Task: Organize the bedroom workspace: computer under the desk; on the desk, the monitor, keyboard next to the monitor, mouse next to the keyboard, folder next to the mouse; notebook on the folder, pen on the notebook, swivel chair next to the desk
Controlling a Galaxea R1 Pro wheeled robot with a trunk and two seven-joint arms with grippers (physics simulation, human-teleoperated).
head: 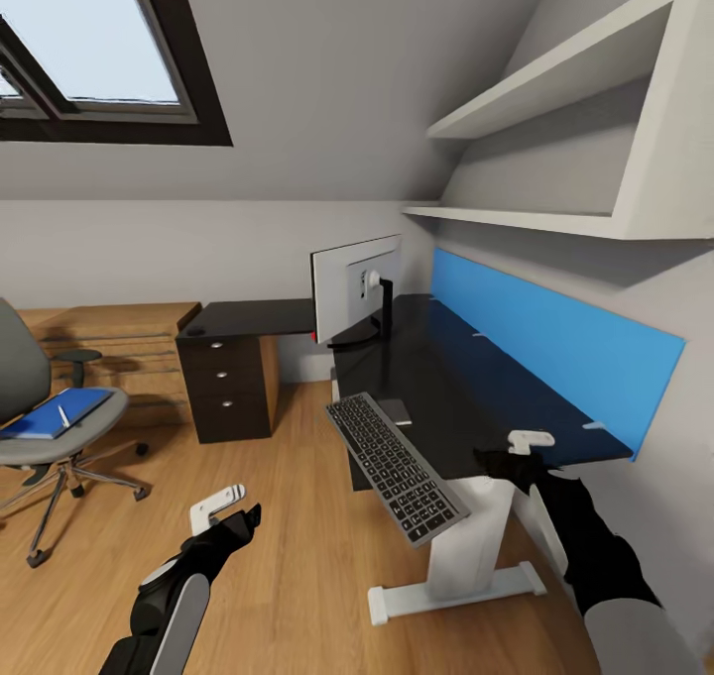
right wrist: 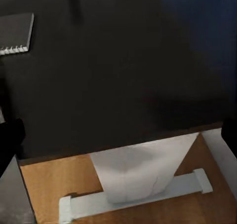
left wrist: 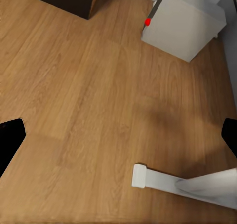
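- The left hand (head: 236, 508) is held low over the wooden floor (head: 288, 516), nothing in it; how wide it stands cannot be told
- The right hand (head: 508, 454) is poised at the near end of the desk (head: 466, 397), empty; its spread cannot be told
- The keyboard (head: 394, 464) is seen overhanging the desk's near edge, left of the right hand
- The notebook (head: 395, 411) lies on the desk just beyond the keyboard
- The monitor (head: 355, 286) stands farther back
- The folder (head: 55, 413), with the pen (head: 63, 416) on it, rests on the swivel chair (head: 40, 397), far left
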